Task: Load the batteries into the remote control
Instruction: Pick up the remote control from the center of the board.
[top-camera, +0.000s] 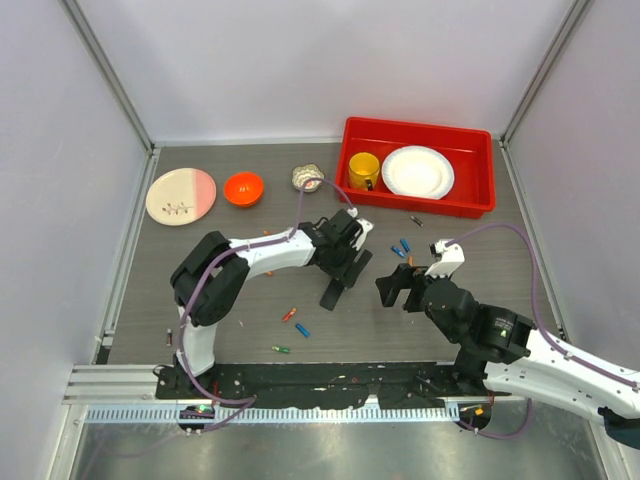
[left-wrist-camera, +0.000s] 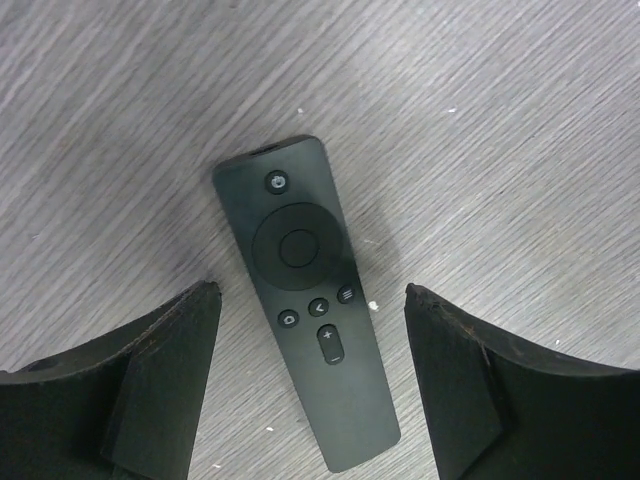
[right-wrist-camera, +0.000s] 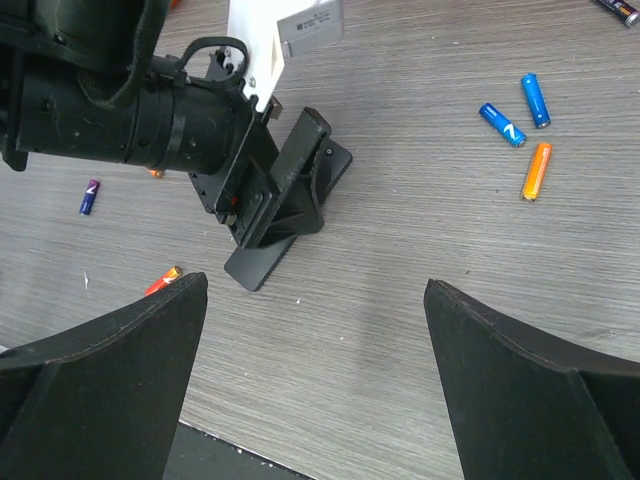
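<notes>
The remote control is a slim black bar lying flat on the table, buttons up, between the open fingers of my left gripper, which hovers just above it without touching. In the top view the left gripper is over the remote at the table's middle. My right gripper is open and empty to its right, above bare table. Two blue batteries and an orange one lie beyond it. A red-orange battery, a blue one and a green one lie nearer the front.
A red bin at the back right holds a yellow mug and a white plate. An orange bowl, a foil ball and a pink-and-cream plate stand at the back left.
</notes>
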